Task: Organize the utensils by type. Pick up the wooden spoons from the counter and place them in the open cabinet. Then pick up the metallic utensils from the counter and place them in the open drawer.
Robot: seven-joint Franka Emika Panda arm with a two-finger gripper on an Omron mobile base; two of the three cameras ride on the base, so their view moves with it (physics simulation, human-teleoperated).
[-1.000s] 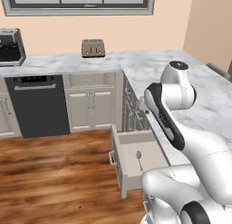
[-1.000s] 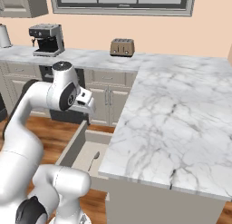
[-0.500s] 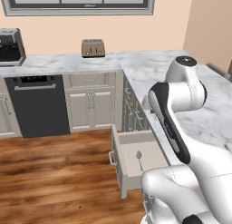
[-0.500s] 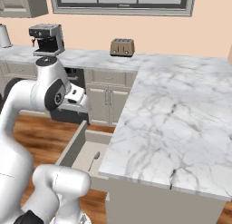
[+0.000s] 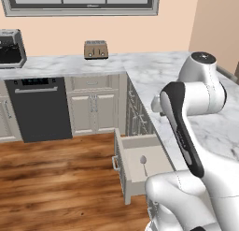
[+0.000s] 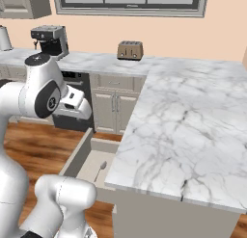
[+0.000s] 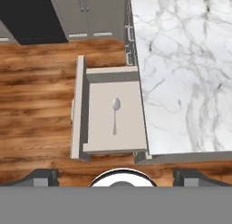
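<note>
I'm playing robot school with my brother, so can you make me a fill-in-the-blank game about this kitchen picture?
1. The silver spoon lies inside the open ____.
2. The drawer holds ____ spoon.
3. The toaster stands on the counter under the ____.
4. The floor is made of ____.

Missing words: drawer; one; window; wood

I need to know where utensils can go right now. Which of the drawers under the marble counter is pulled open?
The open drawer below the counter edge, by the wood floor, is the one. It juts out with a silver-grey spoon lying inside; the other fronts sit flush.
</note>
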